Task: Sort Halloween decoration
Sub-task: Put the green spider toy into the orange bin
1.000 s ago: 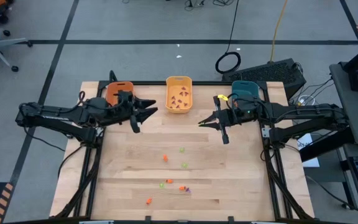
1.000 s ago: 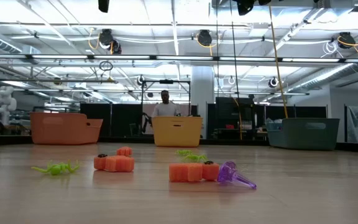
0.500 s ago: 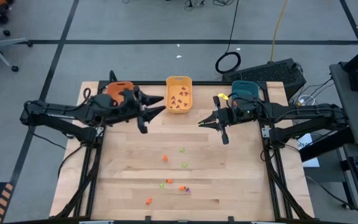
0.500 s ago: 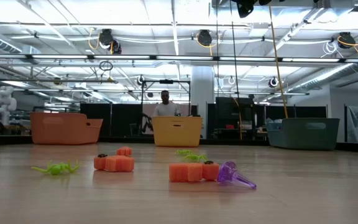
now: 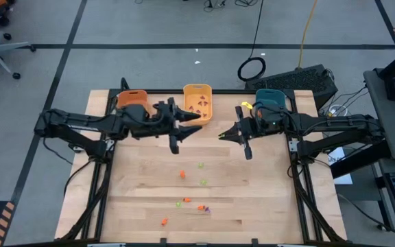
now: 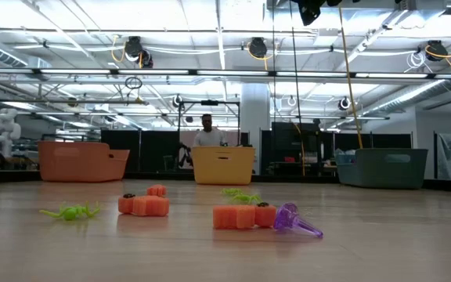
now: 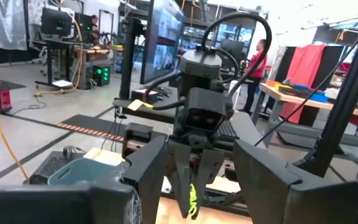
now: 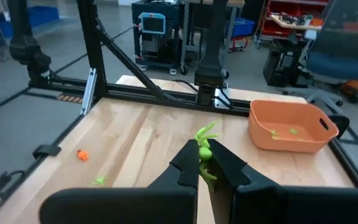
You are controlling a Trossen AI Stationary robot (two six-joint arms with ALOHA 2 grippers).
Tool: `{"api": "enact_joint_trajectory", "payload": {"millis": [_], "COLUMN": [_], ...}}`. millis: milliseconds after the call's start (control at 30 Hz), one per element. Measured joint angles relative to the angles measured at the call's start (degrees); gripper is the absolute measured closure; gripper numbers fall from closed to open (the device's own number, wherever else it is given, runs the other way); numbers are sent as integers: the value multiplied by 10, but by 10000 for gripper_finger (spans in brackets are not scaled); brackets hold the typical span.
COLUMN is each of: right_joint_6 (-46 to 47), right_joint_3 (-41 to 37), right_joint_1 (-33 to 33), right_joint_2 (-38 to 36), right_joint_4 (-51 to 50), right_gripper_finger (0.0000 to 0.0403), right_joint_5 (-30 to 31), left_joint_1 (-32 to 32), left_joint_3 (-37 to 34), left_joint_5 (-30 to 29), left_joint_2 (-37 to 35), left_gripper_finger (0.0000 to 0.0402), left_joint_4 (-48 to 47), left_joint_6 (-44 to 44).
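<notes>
Currently: my right pincer [image 5: 222,136], beside the teal bin [image 5: 270,101], is clamped on a light green trinket [image 8: 204,147]. My left pincer [image 5: 186,132], by the yellow bin [image 5: 197,90], stands parted and empty. Remaining trinkets [image 5: 192,193] lie scattered on the surface [image 5: 252,199].

Right claw [image 8: 205,163] pinches a green trinket [image 8: 204,144] (orange bin [image 8: 289,126] beyond).
</notes>
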Motion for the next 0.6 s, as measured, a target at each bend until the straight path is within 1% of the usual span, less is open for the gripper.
{"api": "enact_joint_trajectory", "payload": {"millis": [167, 333, 600], "right_joint_6": [45, 68, 79], "right_joint_3": [0, 0, 0], "right_joint_1": [0, 0, 0], "right_joint_2": [0, 0, 0], "right_joint_4": [0, 0, 0], "right_gripper_finger": [401, 401, 401], "right_joint_5": [28, 29, 29], "left_joint_1": [0, 0, 0], "left_joint_3": [20, 23, 23], "left_joint_5": [0, 18, 22], "left_joint_2": [32, 59, 100], "left_gripper_finger": [213, 213, 213], "left_joint_4": [1, 1, 4], "left_joint_6": [1, 4, 4]}}
